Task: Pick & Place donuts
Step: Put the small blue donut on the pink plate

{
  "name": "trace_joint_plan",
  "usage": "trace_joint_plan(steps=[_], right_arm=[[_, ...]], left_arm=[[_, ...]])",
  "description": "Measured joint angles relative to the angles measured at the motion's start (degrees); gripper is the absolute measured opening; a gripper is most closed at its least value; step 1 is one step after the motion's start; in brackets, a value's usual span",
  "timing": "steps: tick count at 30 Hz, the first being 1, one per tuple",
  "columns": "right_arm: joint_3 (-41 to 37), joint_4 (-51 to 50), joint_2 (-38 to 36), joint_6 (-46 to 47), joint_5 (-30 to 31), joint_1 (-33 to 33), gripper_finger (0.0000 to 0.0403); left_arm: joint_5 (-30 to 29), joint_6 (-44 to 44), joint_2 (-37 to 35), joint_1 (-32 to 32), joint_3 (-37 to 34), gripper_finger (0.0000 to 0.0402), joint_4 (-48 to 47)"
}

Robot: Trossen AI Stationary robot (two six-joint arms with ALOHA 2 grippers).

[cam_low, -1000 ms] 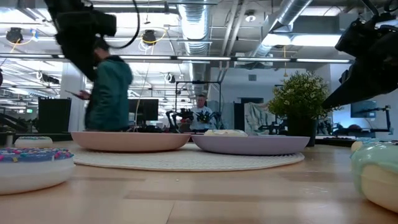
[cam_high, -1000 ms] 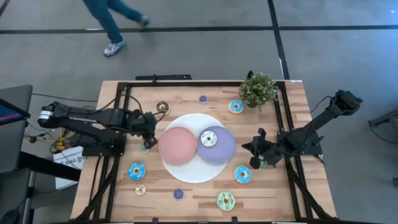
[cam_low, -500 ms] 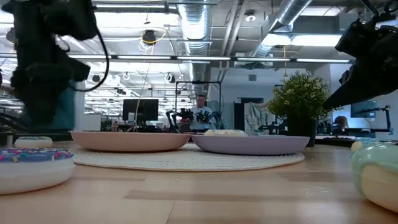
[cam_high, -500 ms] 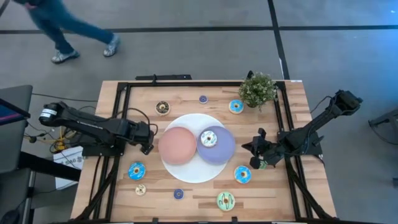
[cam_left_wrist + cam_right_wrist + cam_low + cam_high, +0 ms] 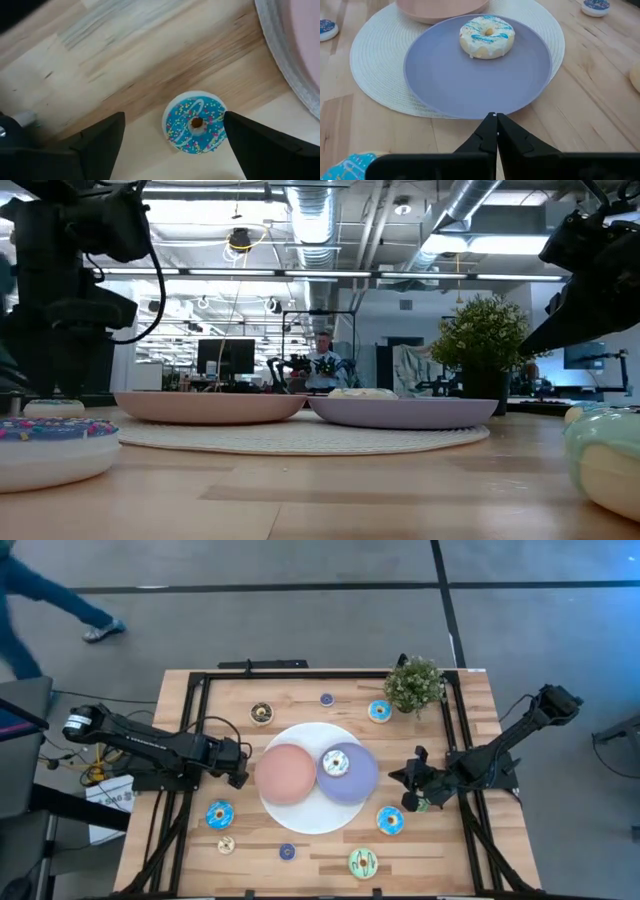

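My left gripper (image 5: 238, 764) hangs open just left of the pink plate (image 5: 285, 774). In the left wrist view its fingers (image 5: 174, 120) stand on either side of a small blue sprinkled donut (image 5: 196, 124) that lies flat on the wood, and they do not touch it. My right gripper (image 5: 405, 780) is shut and empty to the right of the purple plate (image 5: 358, 783), with its closed tips (image 5: 493, 117) pointing at the plate's rim. A white donut with blue icing (image 5: 487, 35) lies flat on that plate. Other donuts lie about the table.
Both plates sit on a round white mat (image 5: 310, 818). Loose donuts: brown (image 5: 261, 713), small purple (image 5: 326, 699), blue (image 5: 379, 711), blue (image 5: 219, 814), tan (image 5: 226, 845), small blue (image 5: 287, 852), green (image 5: 363, 862), blue (image 5: 390, 821). A potted plant (image 5: 415, 683) stands at the far right. A person walks beyond the far left corner.
My left gripper has drawn back a little toward the table's left and near edges and come lower over the small blue donut. The person behind the table has walked off to the left. My right arm has kept still.
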Motion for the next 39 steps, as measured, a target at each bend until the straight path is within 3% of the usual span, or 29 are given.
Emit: trace_joint_plan(steps=[5,18,39], right_arm=[[0.0,-0.19,0.0,0.0,0.02,0.0,0.0],[0.02,-0.19,0.0,0.02,0.06,-0.02,0.0001],[0.04,-0.19,0.0,0.02,0.06,-0.07,0.0001]], left_arm=[[-0.77,-0.83,0.26,0.0,0.01,0.0332,1.19],[0.62,-0.23,12.46,-1.77,0.75,0.0332,3.12],[1.49,1.08,12.41,-1.75,2.84,0.0332,2.28]])
